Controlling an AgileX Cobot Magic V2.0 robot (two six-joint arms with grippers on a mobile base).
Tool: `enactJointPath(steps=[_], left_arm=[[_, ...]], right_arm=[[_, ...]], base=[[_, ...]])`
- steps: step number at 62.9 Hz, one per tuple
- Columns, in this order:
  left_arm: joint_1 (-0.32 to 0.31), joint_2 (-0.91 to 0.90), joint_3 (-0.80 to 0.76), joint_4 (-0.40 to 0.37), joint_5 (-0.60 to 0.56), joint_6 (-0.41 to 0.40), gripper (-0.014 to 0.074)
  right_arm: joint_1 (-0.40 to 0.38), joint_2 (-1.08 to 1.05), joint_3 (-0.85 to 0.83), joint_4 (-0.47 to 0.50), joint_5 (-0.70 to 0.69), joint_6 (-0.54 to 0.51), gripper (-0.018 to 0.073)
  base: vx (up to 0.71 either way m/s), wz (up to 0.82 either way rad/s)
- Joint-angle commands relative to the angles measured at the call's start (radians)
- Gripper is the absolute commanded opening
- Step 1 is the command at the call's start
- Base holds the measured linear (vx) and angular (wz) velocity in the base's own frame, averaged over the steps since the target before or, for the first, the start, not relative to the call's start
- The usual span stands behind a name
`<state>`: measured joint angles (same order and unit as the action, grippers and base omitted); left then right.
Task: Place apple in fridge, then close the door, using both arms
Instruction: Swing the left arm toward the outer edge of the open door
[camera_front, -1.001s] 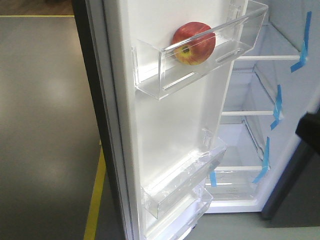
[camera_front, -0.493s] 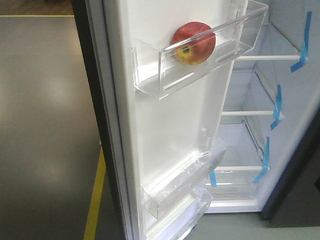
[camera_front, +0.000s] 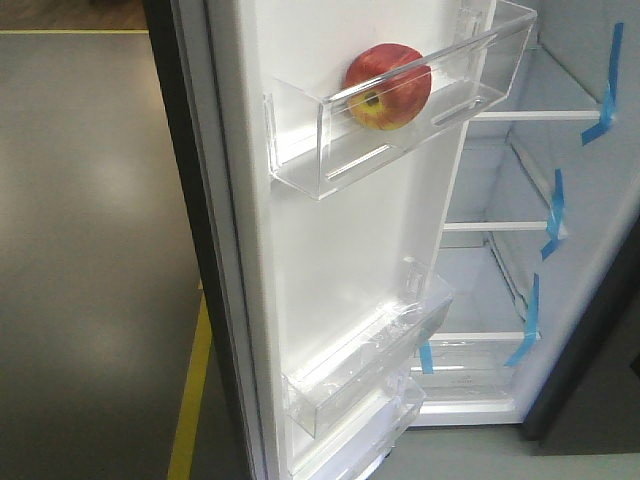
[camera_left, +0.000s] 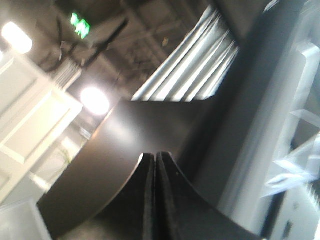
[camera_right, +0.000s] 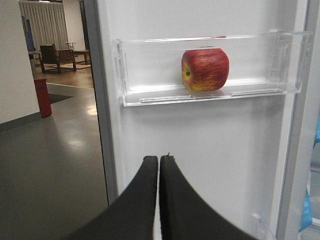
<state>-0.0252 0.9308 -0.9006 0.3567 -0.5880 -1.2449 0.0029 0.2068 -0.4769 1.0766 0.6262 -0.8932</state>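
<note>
The apple (camera_front: 388, 85), red with a yellow patch, lies in the clear upper bin (camera_front: 400, 120) on the white lining of the open door (camera_front: 350, 250). In the right wrist view the apple (camera_right: 205, 69) rests in that bin (camera_right: 150, 95). My right gripper (camera_right: 159, 159) is shut and empty, below the bin and apart from it. The fridge (camera_front: 500, 280) stands open at the right, showing glass shelves and blue tape. In the blurred left wrist view my left gripper (camera_left: 155, 156) is shut and empty before a dark smooth panel (camera_left: 150, 120). I cannot tell if it touches.
Grey floor with a yellow line (camera_front: 190, 400) lies left of the door. Lower door bins (camera_front: 360, 370) jut out near the bottom. A dark upright edge (camera_front: 600, 340) stands at the right. A red bin (camera_right: 42, 95) and furniture sit far off in the room.
A black arm piece at the right edge of the front view has dropped out of sight. The apple and the door have not moved.
</note>
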Motion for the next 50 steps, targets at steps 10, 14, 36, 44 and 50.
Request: enactJointPath(steps=[10, 14, 36, 44, 50], left_arm=[[-0.006, 0.478, -0.366, 0.248, -0.172, -0.331, -0.0002], [-0.006, 0.613, -0.478, 0.338, -0.245, -0.48, 0.0009], [-0.023, 1.34, -1.361, 0.44, -0.798, -0.909, 0.015], [-0.053, 1.548, -1.701, 0.22, -0.786, -0.909, 0.0139], [-0.072, 1.708, -2.007, 0.158, -0.726, -0.909, 0.0092]], right_arm=[[-0.002, 0.01, -0.023, 0.034, -0.043, 0.001, -0.0003], [-0.002, 0.01, -0.023, 0.034, -0.042, 0.001, -0.0003], [-0.002, 0.01, -0.023, 0.034, -0.012, 0.001, -0.0003], [-0.002, 0.01, -0.023, 0.035, 0.011, 0.001, -0.0003], [-0.002, 0.01, -0.023, 0.034, 0.013, 0.001, -0.0003]], base=[[0.0, 0.0], [0.0, 0.0], [0.0, 0.0], [0.0, 0.0], [0.0, 0.0]])
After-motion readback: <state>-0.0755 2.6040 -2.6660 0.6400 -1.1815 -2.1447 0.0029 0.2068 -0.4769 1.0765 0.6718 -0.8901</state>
